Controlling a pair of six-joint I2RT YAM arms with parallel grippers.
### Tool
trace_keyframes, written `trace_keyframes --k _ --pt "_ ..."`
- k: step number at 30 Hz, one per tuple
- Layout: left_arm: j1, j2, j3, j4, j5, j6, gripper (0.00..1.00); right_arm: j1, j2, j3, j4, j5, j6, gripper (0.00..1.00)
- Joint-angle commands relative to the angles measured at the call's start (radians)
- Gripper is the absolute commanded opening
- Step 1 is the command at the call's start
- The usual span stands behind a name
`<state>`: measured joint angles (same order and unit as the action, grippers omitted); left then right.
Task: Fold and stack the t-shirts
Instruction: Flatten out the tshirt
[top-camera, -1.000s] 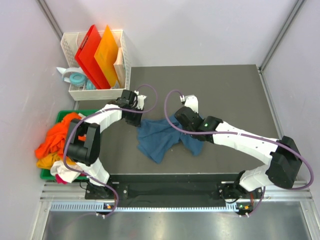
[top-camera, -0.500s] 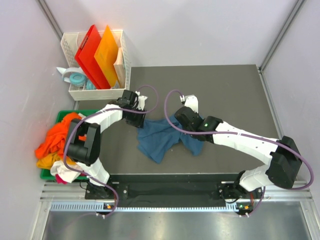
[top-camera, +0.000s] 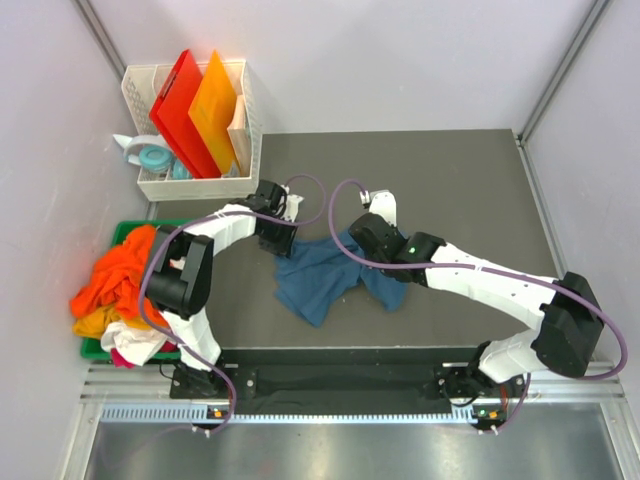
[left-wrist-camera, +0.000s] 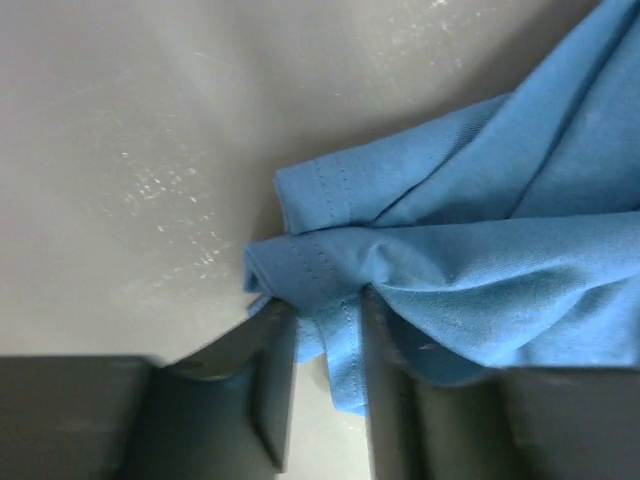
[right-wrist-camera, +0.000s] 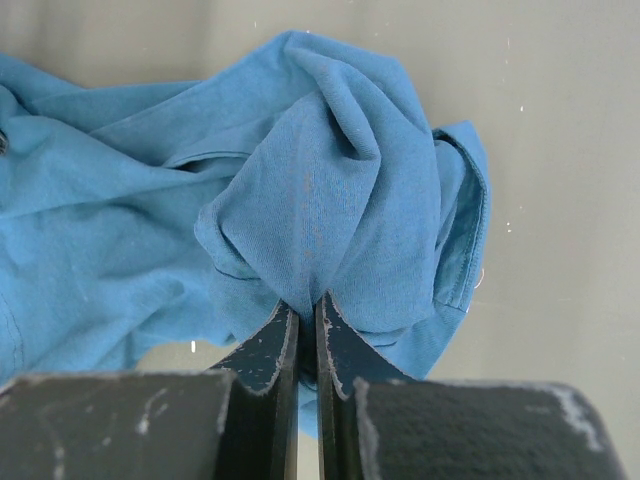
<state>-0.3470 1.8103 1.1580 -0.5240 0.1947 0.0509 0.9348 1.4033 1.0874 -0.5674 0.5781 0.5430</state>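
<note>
**Ana:** What is the left claw doing?

**Ben:** Its fingers stand a little apart, leaving a narrow gap. A stitched hem of the blue t-shirt hangs down into that gap. The cloth brushes the fingers, but it does not look pinched.

**Ana:** And the right claw?

**Ben:** It is clamped tight on a bunched fold of the same shirt. The fabric rises in a peak from between the fingertips and spills down on both sides.

**Ana:** Where does that shirt lie?

**Ben:** It is crumpled on the dark table, a bit left of the middle and towards the near edge. From above, the left claw sits at its far left corner and the right claw at its far right part. The rest of the cloth spreads out between and in front of them, and one end is tucked under the right claw's arm.

**Ana:** What about the other shirts?

**Ben:** They are heaped, unfolded, in a green bin just beside the table's left edge. An orange t-shirt lies on top and droops over the rim. A yellow t-shirt shows beneath it, and a white t-shirt sits at the near end.

**Ana:** Is anything further back?

**Ben:** A white basket stands beyond the bin, near the table's far left corner. A red board and an orange board stand on edge inside it, leaning side by side.
</note>
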Motion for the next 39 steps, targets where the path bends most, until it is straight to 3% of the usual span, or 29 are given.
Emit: trace_keyframes --k 1,3,10,14,17,21,25,29,34,39 --pt "-0.006 0.023 0.032 -0.011 0.003 0.007 0.16 0.006 -0.009 -0.001 0.015 0.017 0.005 0.00" --pt "-0.006 0.014 0.032 -0.011 -0.009 0.009 0.00 0.004 -0.009 -0.001 0.018 0.019 0.003 0.00" --pt "-0.004 -0.205 0.048 -0.051 -0.110 0.024 0.00 -0.002 -0.012 0.022 0.012 0.040 -0.009 0.00" --pt "0.022 -0.362 0.110 -0.097 -0.169 0.037 0.00 -0.098 -0.085 0.069 -0.018 0.052 -0.055 0.00" --pt "0.115 -0.443 0.190 -0.146 -0.138 0.030 0.00 -0.233 -0.180 0.118 -0.032 0.057 -0.132 0.00" --pt "0.381 -0.439 0.359 -0.234 -0.006 0.007 0.00 -0.462 -0.289 0.169 -0.038 0.054 -0.219 0.00" --pt "0.488 -0.456 0.374 -0.229 -0.005 0.033 0.00 -0.638 -0.366 0.180 -0.040 0.043 -0.256 0.00" --pt "0.502 -0.459 0.368 -0.251 0.029 0.044 0.00 -0.668 -0.356 0.158 -0.063 -0.088 -0.262 0.00" --pt "0.502 -0.473 0.347 -0.206 0.086 -0.002 0.00 -0.666 -0.392 0.095 -0.037 -0.138 -0.239 0.00" --pt "0.499 -0.474 0.414 -0.203 0.081 -0.016 0.00 -0.666 -0.441 0.126 -0.037 -0.081 -0.294 0.00"
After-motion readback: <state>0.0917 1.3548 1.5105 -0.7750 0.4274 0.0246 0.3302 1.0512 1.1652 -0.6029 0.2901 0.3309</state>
